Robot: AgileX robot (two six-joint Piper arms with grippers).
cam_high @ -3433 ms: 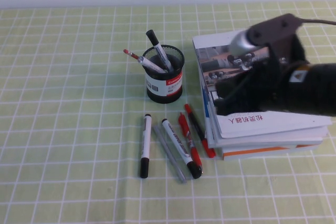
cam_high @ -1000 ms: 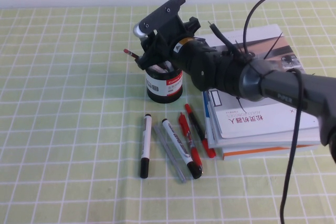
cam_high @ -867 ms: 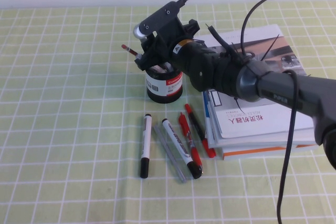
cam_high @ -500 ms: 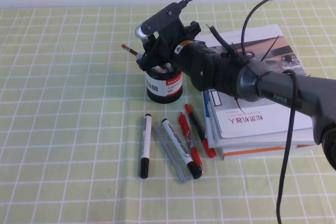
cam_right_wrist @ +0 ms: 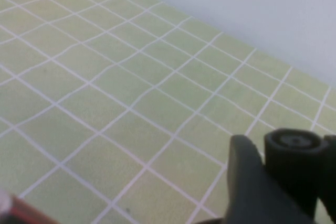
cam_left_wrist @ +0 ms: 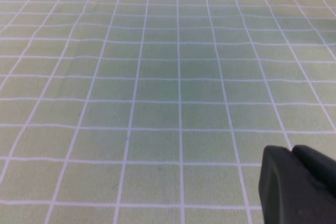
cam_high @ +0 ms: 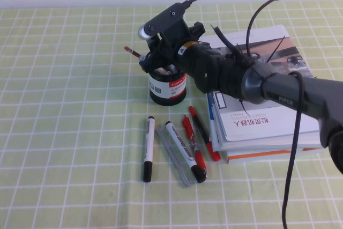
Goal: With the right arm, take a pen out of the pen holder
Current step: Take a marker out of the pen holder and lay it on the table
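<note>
While left claw (cam_left_wrist: 297, 181) overhangs cloth (cam_left_wrist: 157, 77), right claw (cam_high: 156, 59) tops pen holder (cam_high: 168, 89).

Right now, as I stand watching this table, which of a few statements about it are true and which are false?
1. The right gripper is at the mouth of the pen holder. True.
2. The pen holder lies tipped on its side. False: it stands upright.
3. Every pen is inside the holder. False: several pens lie loose on the tablecloth in front of it.
4. The stack of books lies on the holder's right. True.
5. The left gripper is carrying a pen. False: it shows only in its own wrist view, over bare tablecloth, with no pen in sight there.
</note>
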